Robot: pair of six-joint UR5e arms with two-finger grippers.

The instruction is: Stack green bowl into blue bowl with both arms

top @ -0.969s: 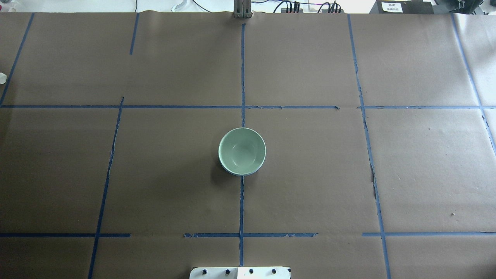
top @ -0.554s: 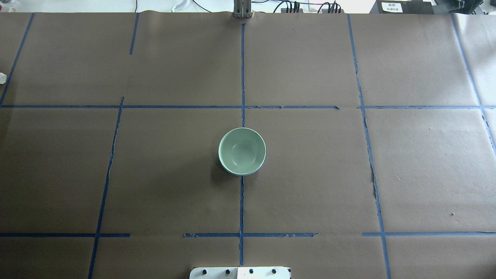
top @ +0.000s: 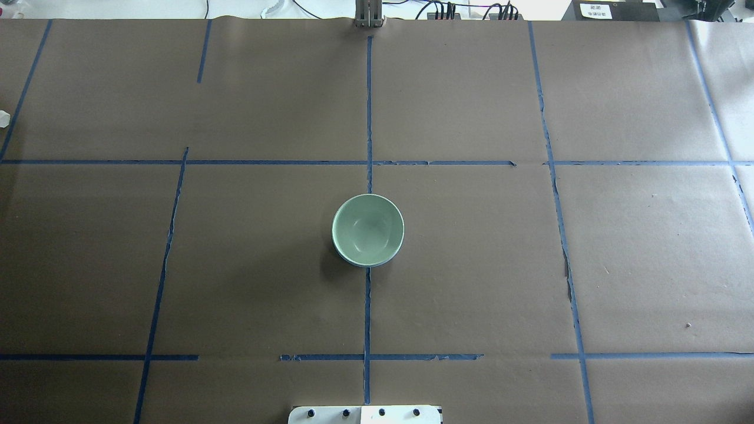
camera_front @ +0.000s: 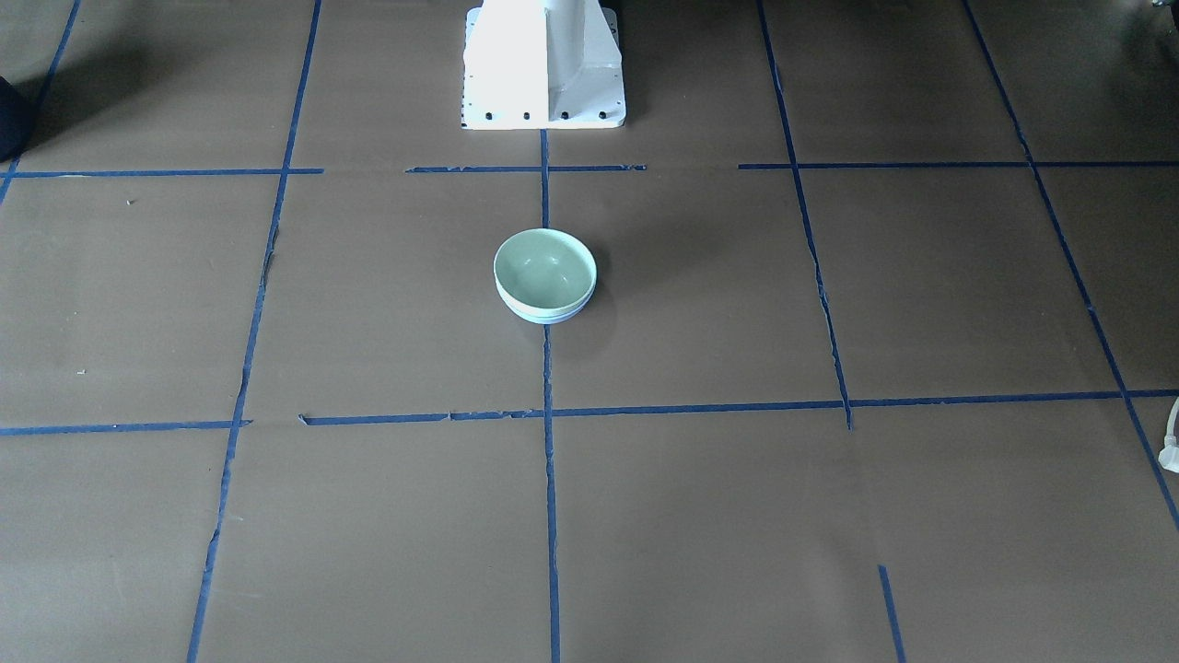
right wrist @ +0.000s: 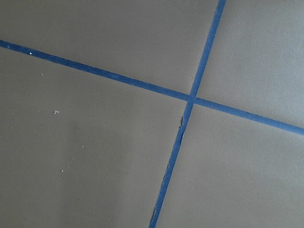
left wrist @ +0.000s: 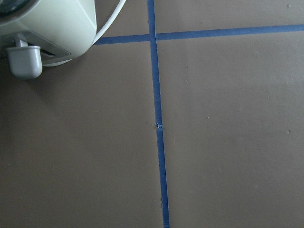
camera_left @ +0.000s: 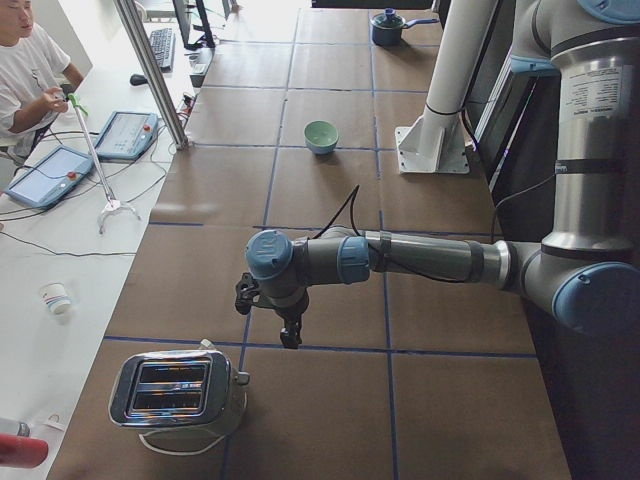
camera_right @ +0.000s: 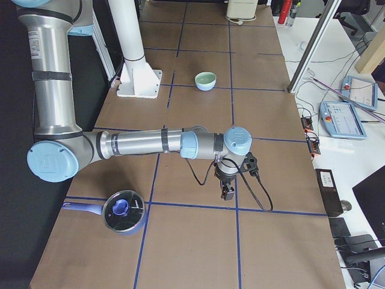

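Observation:
The green bowl (top: 368,228) sits nested inside the blue bowl (top: 352,263) at the table's middle, on the centre tape line. Only a thin blue rim shows under it in the overhead view and in the front-facing view (camera_front: 543,319), below the green bowl (camera_front: 543,267). No arm is near the bowls. My left gripper (camera_left: 290,336) hangs well above the table far from the bowls, beside a toaster. My right gripper (camera_right: 227,192) hangs well above the table at the other end. Both show only in the side views, so I cannot tell whether they are open or shut.
A chrome toaster (camera_left: 178,390) stands near the left gripper and also shows in the left wrist view (left wrist: 47,28). A pot with a blue-knobbed glass lid (camera_right: 123,212) lies near the right arm. The white pedestal base (camera_front: 543,64) stands behind the bowls. An operator (camera_left: 25,70) sits beside the table.

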